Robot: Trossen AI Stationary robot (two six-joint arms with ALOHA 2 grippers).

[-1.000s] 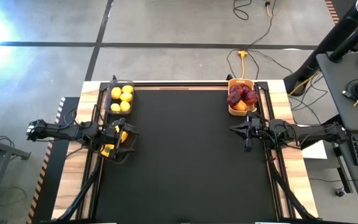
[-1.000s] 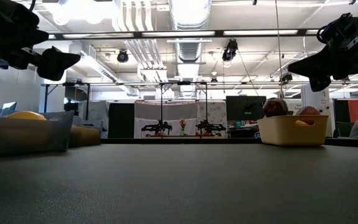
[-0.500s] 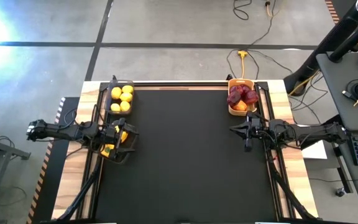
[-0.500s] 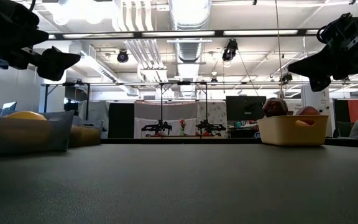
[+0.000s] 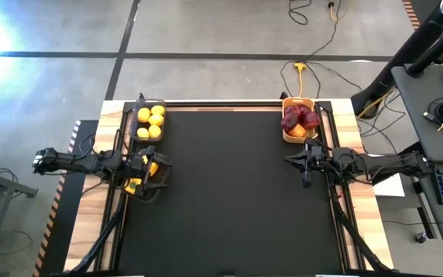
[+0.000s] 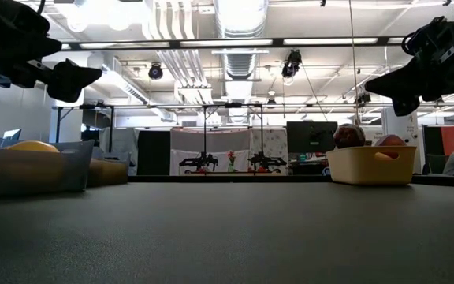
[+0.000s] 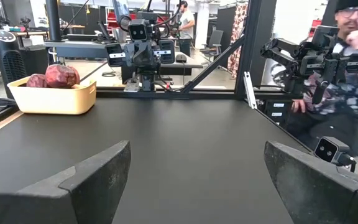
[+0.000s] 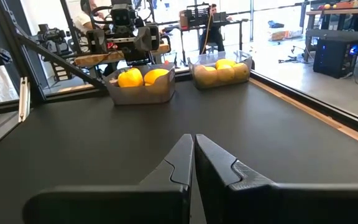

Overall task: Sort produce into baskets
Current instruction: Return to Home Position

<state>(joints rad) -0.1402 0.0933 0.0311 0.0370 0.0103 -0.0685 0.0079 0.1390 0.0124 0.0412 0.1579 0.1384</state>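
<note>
Left gripper (image 5: 160,164) hovering open at centre left, right gripper (image 5: 289,160) hanging closed, empty, at centre right, lemons (image 5: 151,121) lying in upper-left black basket (image 5: 150,101).

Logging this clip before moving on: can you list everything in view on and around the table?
dark grey bin: one, table's far left corner.
lemons: about six, yellow, inside it.
second dark grey bin: one, under the left gripper.
yellow pieces: at least two, in that second bin.
yellow-orange bin: one, table's far right corner.
red produce: several, dark red, piled in it.
mat: one, black, covering the tabletop.
table: one, wood, under the mat.
person: one, patterned sleeve, beyond the table.
left gripper: one, dark, open, over the second bin.
right gripper: one, dark, shut, near the yellow-orange bin.
</note>
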